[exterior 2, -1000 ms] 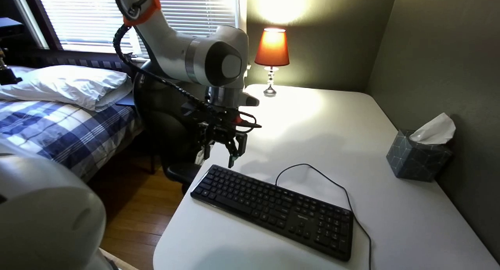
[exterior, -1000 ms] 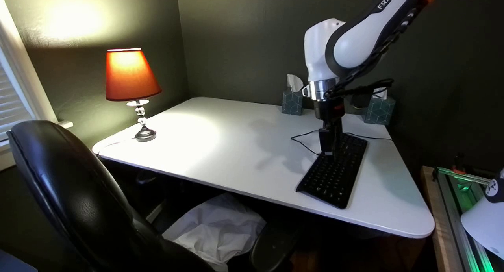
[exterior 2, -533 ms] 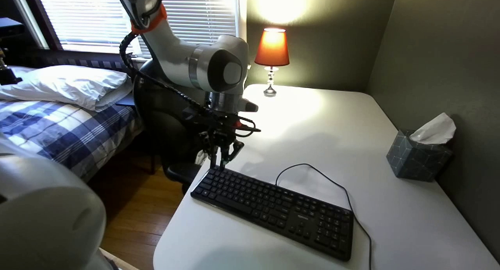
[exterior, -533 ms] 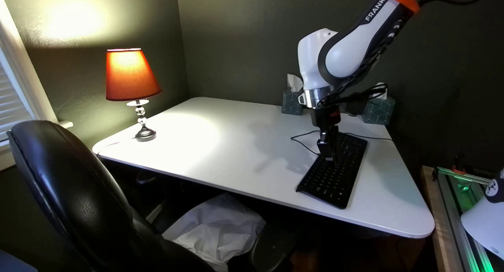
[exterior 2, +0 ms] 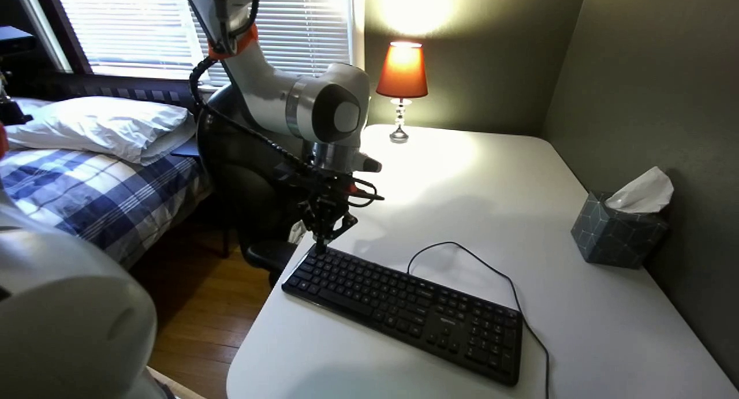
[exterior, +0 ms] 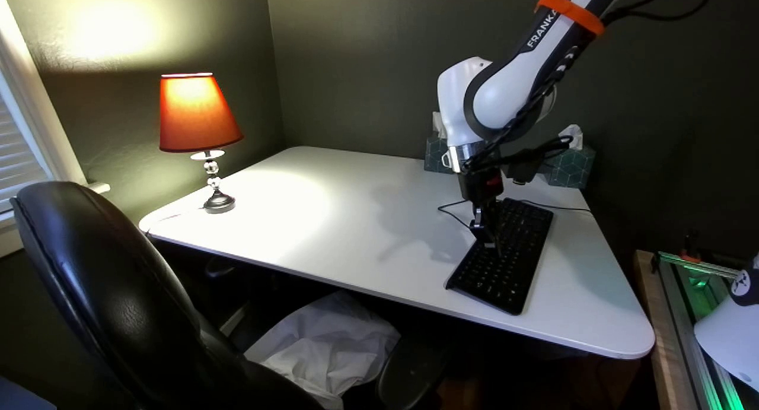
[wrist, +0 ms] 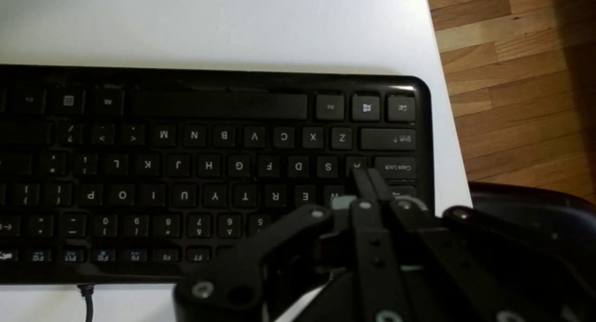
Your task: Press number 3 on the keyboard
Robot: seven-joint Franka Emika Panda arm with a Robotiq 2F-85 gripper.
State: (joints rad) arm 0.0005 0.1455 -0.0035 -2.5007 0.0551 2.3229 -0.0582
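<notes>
Lining-up step, prob.: your claw (wrist: 367, 174) clenched on nothing over kbd (wrist: 216, 168), Caps Lock (wrist: 396, 168) end. Next: find 3 key, press down.

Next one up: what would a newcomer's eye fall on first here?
Probably the glowing orange-red table lamp, at one end of the white desk in both exterior views. Then the white and black robot arm toward the other end, its closed black gripper over the flat black rectangular keyboard; whether its tips touch the keys is hard to tell.
</notes>
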